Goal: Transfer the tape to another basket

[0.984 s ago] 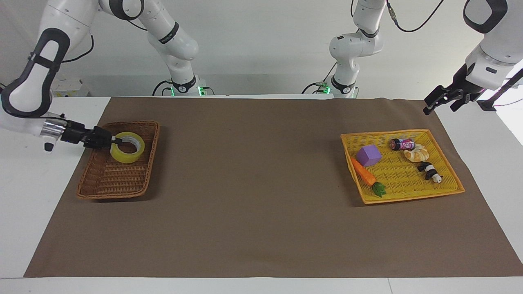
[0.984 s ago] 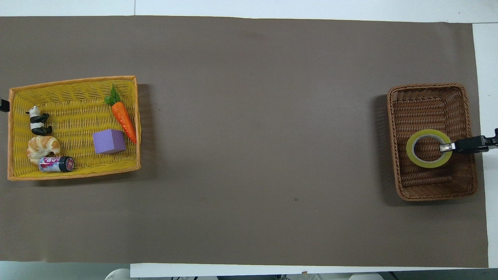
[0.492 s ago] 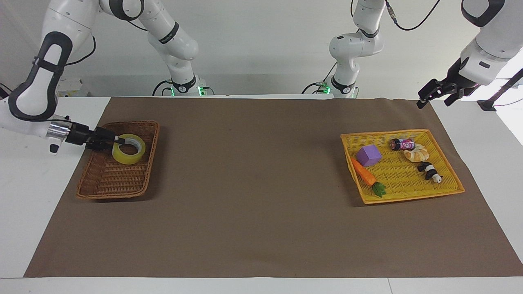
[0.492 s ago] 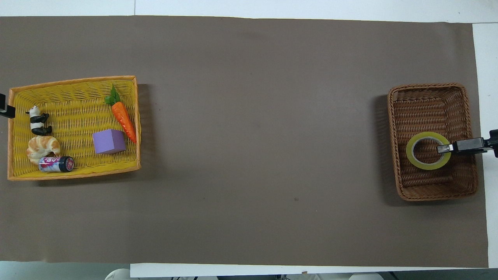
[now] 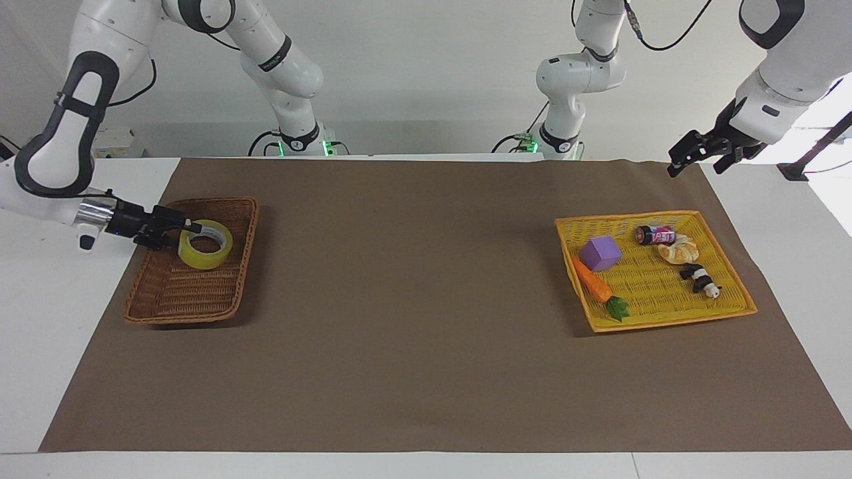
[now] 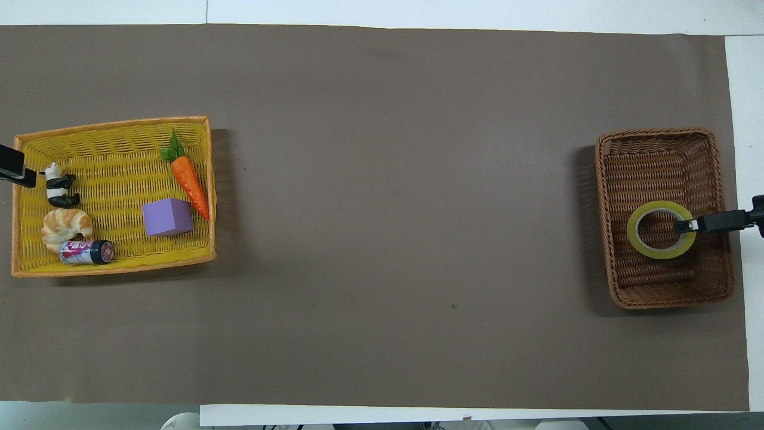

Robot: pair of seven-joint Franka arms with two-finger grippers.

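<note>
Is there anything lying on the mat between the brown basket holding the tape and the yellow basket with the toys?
Nothing: between the brown basket and the yellow basket only bare brown mat shows, clearest in the overhead view.

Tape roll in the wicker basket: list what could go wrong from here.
1. The right gripper is open with its fingers at one wall of the tape roll, so the roll may tilt or slip.
2. The roll sits low inside the wicker basket; it could catch the raised rim and drag the basket.
3. The left gripper waits above the table's corner near the yellow basket.
</note>
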